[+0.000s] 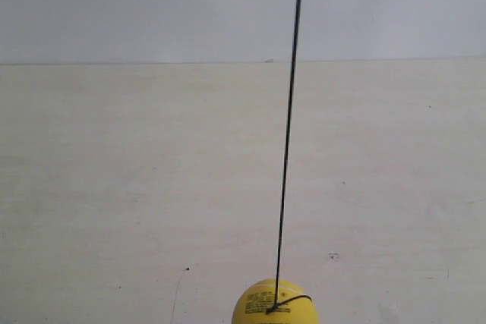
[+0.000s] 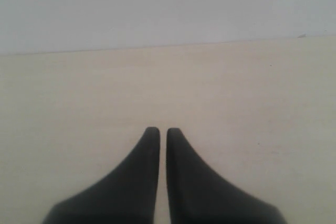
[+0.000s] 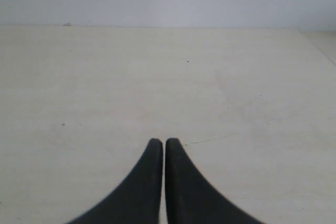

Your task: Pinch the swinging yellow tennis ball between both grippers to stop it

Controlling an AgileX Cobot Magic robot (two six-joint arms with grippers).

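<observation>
The yellow tennis ball (image 1: 274, 305) hangs at the bottom edge of the exterior view, its lower part cut off by the frame. A thin black string (image 1: 289, 127) runs from it almost straight up and out of the top, tied in a loop on the ball. Neither arm shows in the exterior view. My left gripper (image 2: 163, 130) is shut, its two black wedge jaws nearly touching, with nothing between them. My right gripper (image 3: 164, 141) is shut in the same way over the bare table. The ball appears in neither wrist view.
A pale cream table (image 1: 152, 187) fills the scene and meets a light grey wall (image 1: 152, 5) at the back. The table's side edge (image 3: 317, 45) shows in the right wrist view.
</observation>
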